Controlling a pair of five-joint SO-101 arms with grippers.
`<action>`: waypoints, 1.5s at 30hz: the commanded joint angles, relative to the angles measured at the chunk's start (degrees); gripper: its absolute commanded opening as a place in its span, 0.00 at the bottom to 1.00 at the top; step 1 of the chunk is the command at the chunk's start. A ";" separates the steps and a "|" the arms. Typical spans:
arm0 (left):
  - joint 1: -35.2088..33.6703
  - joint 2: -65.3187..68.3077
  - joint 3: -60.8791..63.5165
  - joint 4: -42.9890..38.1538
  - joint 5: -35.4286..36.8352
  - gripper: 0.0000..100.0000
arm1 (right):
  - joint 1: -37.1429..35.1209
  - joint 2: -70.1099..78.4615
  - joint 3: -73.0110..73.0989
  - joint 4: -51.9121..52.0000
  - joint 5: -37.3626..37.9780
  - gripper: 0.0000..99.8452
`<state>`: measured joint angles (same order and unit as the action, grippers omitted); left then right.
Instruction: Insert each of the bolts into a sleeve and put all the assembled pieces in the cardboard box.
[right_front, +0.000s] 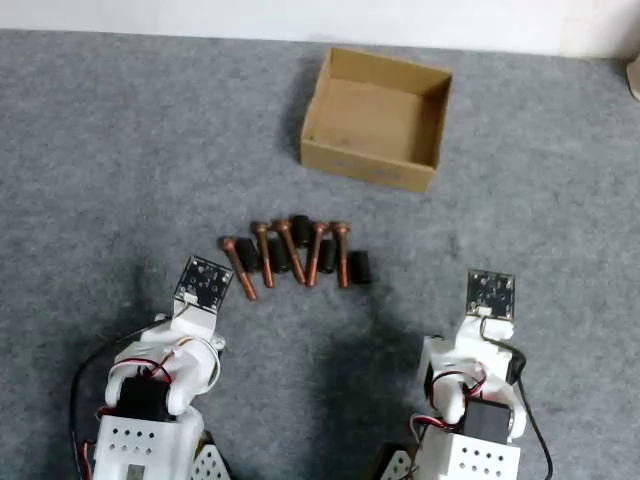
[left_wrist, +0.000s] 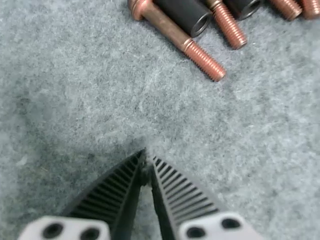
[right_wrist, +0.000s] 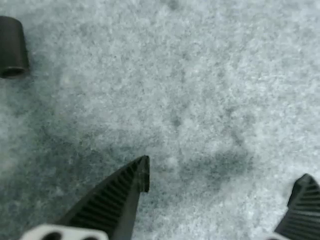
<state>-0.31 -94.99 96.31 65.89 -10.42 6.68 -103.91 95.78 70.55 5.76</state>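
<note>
Looking at step one: copper bolts and black sleeves are lying loose in a row ahead of both arms, none joined, none in the cardboard box. Left gripper is hovering pinched together near the end bolt; right gripper is hanging spread wide near the end sleeve. Next, likely: left spreading, then grabbing.

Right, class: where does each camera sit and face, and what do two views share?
High view: above the mat, looking down on box, bolts, sleeves; left arm and right arm show.
Left wrist view: on its arm, facing the mat; shut left gripper shows.
Right wrist view: on its arm, facing the mat; open right gripper shows.
High and left wrist share the end bolt.
</note>
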 joint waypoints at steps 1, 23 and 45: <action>1.01 -0.31 0.84 -0.09 -0.09 0.01 | 0.48 -0.31 5.67 0.22 0.62 0.40; 1.01 -0.31 0.84 -0.09 -0.09 0.01 | 0.48 -0.31 5.67 0.22 0.62 0.40; -13.58 -0.40 -0.75 -0.18 -1.05 0.01 | 1.19 -0.31 5.41 0.31 0.62 0.40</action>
<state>-5.93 -94.90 96.31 65.89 -10.42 6.59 -103.91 95.78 70.55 5.76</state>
